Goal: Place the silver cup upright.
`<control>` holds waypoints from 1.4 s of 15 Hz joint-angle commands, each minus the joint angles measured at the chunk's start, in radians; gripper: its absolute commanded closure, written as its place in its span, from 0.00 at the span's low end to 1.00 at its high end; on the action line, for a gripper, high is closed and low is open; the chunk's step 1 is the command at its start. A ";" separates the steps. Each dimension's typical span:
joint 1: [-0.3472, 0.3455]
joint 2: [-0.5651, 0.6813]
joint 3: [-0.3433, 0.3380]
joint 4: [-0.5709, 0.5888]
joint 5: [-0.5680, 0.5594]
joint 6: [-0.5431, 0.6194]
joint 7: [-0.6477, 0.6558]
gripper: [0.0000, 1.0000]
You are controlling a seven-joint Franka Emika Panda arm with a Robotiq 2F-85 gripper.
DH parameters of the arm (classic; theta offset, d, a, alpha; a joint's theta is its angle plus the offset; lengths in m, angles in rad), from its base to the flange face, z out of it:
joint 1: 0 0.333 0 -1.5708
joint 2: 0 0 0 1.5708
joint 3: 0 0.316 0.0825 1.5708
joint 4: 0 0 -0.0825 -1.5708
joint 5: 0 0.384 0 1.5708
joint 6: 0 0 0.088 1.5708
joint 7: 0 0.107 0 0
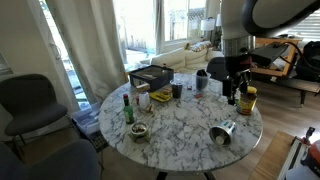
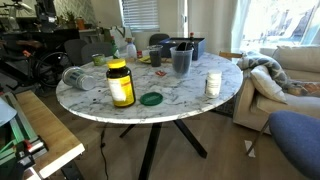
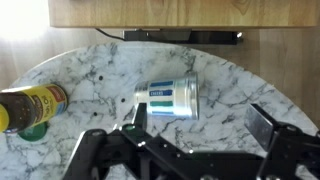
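The silver cup [image 3: 170, 98] lies on its side on the round marble table [image 3: 90, 70], its wider end pointing right in the wrist view. It has a blue and green label. It also shows near the table's edge in both exterior views [image 1: 222, 133] [image 2: 74, 78]. My gripper [image 3: 200, 128] is open and empty. It hovers above the table just short of the cup, which lies close to the left finger. In an exterior view the gripper [image 1: 231, 90] hangs over the table behind the cup.
A yellow-labelled jar [image 3: 30, 106] [image 1: 247, 100] [image 2: 120, 84] stands close to the cup. A green lid [image 2: 151, 99], a white bottle [image 2: 213, 84], a dark cup [image 2: 181, 60], a green bottle [image 1: 127, 108], a small bowl [image 1: 138, 131] and a black tray [image 1: 150, 75] share the table.
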 commanded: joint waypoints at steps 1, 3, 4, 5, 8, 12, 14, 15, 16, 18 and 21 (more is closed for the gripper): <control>0.053 0.154 0.062 -0.001 -0.003 0.135 0.052 0.00; 0.045 0.241 0.126 -0.005 -0.066 0.173 0.126 0.00; 0.044 0.282 0.146 -0.007 -0.093 0.185 0.159 0.00; 0.040 0.321 0.164 -0.009 -0.130 0.185 0.196 0.00; 0.052 0.397 0.167 -0.010 -0.183 0.183 0.278 0.00; 0.059 0.399 0.161 -0.005 -0.214 0.186 0.331 0.00; 0.051 0.434 0.193 -0.001 -0.314 0.177 0.411 0.00; 0.044 0.463 0.206 0.000 -0.375 0.172 0.457 0.00; 0.045 0.480 0.209 0.001 -0.415 0.167 0.488 0.00; 0.054 0.535 0.208 0.000 -0.491 0.175 0.542 0.00; 0.080 0.591 0.191 0.010 -0.549 0.187 0.609 0.00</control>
